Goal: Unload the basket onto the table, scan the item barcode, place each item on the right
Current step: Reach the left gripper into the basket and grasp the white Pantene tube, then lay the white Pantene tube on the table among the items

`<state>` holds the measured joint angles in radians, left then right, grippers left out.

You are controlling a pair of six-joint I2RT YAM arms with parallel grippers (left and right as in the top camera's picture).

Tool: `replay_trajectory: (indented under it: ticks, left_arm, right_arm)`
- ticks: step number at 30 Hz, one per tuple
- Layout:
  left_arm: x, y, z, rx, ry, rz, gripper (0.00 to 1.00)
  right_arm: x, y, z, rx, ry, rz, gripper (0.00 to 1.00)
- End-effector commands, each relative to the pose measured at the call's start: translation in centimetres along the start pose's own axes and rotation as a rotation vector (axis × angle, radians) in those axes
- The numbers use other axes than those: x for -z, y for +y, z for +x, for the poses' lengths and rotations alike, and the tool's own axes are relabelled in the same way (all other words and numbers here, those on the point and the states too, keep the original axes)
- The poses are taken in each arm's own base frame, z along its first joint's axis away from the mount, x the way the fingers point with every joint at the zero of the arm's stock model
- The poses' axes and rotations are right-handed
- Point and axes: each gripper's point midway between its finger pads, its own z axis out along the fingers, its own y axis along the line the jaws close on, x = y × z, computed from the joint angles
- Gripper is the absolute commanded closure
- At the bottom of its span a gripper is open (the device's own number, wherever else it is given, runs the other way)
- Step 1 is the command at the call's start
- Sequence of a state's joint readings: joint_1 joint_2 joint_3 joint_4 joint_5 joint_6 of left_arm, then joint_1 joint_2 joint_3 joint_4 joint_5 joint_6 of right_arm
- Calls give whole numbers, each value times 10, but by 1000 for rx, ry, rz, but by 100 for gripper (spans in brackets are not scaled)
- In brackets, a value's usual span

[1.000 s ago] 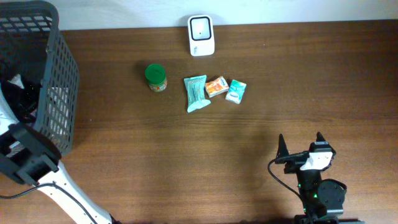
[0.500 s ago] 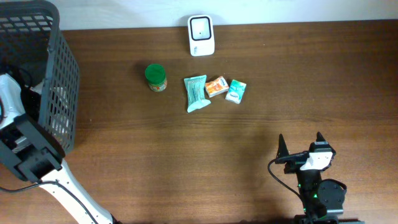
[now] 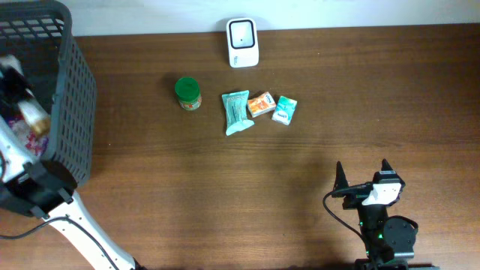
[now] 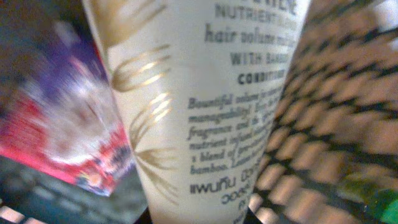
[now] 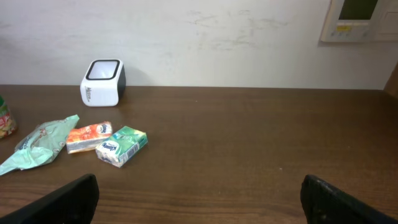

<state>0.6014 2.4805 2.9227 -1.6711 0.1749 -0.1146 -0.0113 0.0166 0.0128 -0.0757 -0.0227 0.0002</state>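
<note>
Bottle [image 4: 205,99], white, with gold leaf sprigs and conditioner print down its side. Filled the middle of the left wrist view, very close to the lens and tilted a little. Was inside the basket [image 3: 75,105] at the far left of the table [image 3: 225,195], with blurred dark mesh just to its right and a blurred red and purple packet [image 4: 62,124] to its left. The left gripper [image 3: 22,97], only a smear down in the basket from overhead, was clenched on the bottle.

Found the right gripper [image 3: 362,166] near the table's front right, well apart from everything else, released, jaws spread wide.

Saw the scanner [image 3: 242,43], a small white box with a dark window, at the back edge by the wall. Saw in front of it a jar [image 3: 187,94] with a green lid, then a pale green pouch [image 3: 236,111], an orange packet [image 3: 261,103] and a teal packet [image 3: 285,109], those three bunched close together, the jar apart to their left.
</note>
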Motion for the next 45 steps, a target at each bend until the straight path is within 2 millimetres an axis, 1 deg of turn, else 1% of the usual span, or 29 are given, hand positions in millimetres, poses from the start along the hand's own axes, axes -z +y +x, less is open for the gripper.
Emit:
replay_trajectory:
  ticks: [1,3,5,7,8,10,11,12,13,14,15,16,17,18,20,22,23,25,27,30,31,33,35,37,39,41,42,43,45]
  left_arm:
    - [102,-33,-25,80,-288,133,100]
    - [140,-57,-25,57,-358,257,100]
    - [180,-86,-19,19,-411,398,100]
    - [209,-109,-10,-38,-449,485,100]
    - [223,-123,-1,-73,-454,545,100]
    - [239,-148,17,-129,-429,638,100]
    - [240,-161,28,-150,-397,668,100]
    - [235,-181,47,-183,-332,688,100]
    - [229,-196,59,-226,-294,695,100]
    - [218,-218,76,-305,-252,687,100]
    - [211,-230,85,-339,-228,673,100]
    - [203,-246,97,-390,-202,658,100]
    - [190,-265,112,-444,-173,623,100]
    - [182,-275,122,-471,-156,593,100]
    - [151,-302,152,-563,-112,457,100]
    - [130,-320,179,-638,-74,369,100]
    - [114,-330,197,-688,-56,302,100]
    - [96,-340,217,-704,-37,224,100]
    - [66,-357,244,-735,-20,154,100]
    - [26,-392,290,-842,-40,135,100]
    - [14,-402,302,-865,-57,140,100]
    - [-15,-425,323,-913,-175,111,100]
    - [-33,-434,331,-931,-317,41,98]
    - [-45,-432,337,-941,-398,-18,96]
    - [-63,-425,354,-973,-421,-62,95]
    - [-76,-416,366,-1000,-400,-81,93]
    - [-79,-414,371,-1010,-386,-80,89]
    - [-82,-414,379,-1023,-361,-64,82]
    - [-83,-418,393,-1039,-316,-16,71]
  right_arm:
    - [0,-2,3,-4,6,10,1]
    - [0,-2,3,-4,6,10,2]
    - [0,-2,3,-4,6,10,1]
    - [0,-2,3,-4,6,10,1]
    - [0,-2,3,-4,6,10,1]
    - [0,-2,3,-4,6,10,1]
    - [0,-2,3,-4,6,10,2]
    - [0,-2,3,-4,6,10,1]
    - [0,-2,3,-4,6,10,1]
    - [0,-2,3,-4,6,10,1]
    - [0,-2,3,-4,6,10,2]
    - [0,-2,3,-4,6,10,2]
    - [0,-2,3,-4,6,10,2]
    - [0,-2,3,-4,6,10,1]
    - [0,-2,3,-4,6,10,2]
    - [0,-2,3,-4,6,10,1]
    - [0,-2,3,-4,6,10,1]
    - [0,-2,3,-4,6,10,1]
    - [0,-2,3,-4,6,10,1]
    - [0,-2,3,-4,6,10,1]
    - [0,-2,3,-4,6,10,1]
    - [0,-2,3,-4,6,10,1]
    - [0,-2,3,-4,6,10,1]
    - [0,-2,3,-4,6,10,1]
    - [0,-2,3,-4,6,10,1]
    - [0,-2,3,-4,6,10,1]
    - [0,-2,3,-4,6,10,1]
    - [0,-2,3,-4,6,10,1]
    - [0,-2,3,-4,6,10,1]
